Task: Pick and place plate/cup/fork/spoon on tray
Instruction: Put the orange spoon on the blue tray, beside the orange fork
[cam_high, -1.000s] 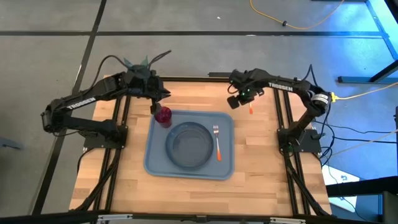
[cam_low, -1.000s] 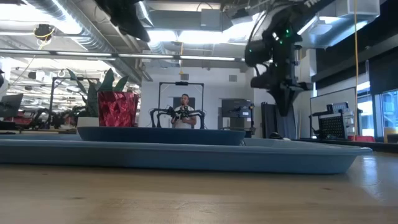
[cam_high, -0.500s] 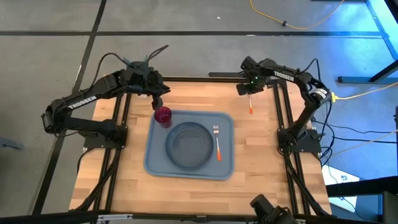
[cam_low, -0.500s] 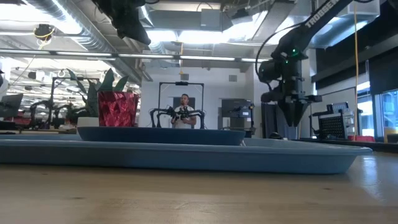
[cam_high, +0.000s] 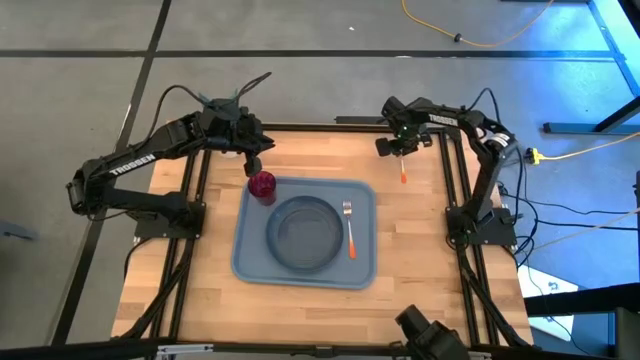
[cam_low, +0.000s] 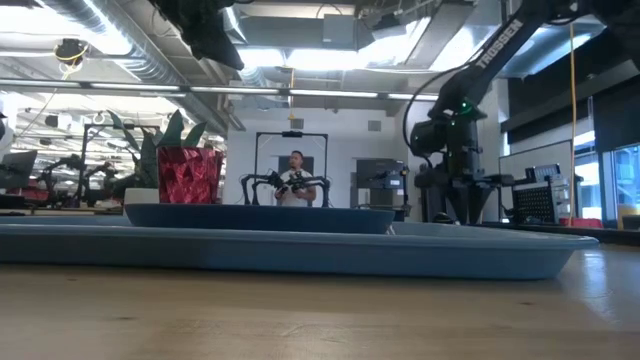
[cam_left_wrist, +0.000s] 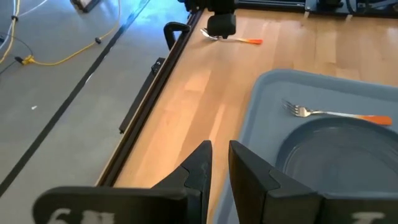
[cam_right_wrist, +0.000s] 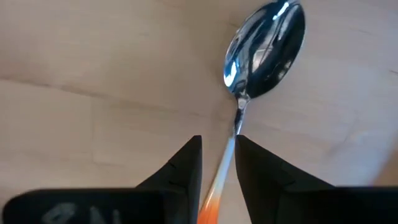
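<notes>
1 camera looks straight down, 1 level across the tray (cam_low: 300, 250), 2 ride the wrists.

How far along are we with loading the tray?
Done: the plate, fork and cup are on the tray. In hand: the right gripper is low over the spoon, on the wood beyond the tray, jaws straddling its handle, not closed. Left: grasp and tray it. The left gripper waits above the cup.

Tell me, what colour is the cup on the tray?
The cup is dark red and shiny. The low view shows it best.
</notes>
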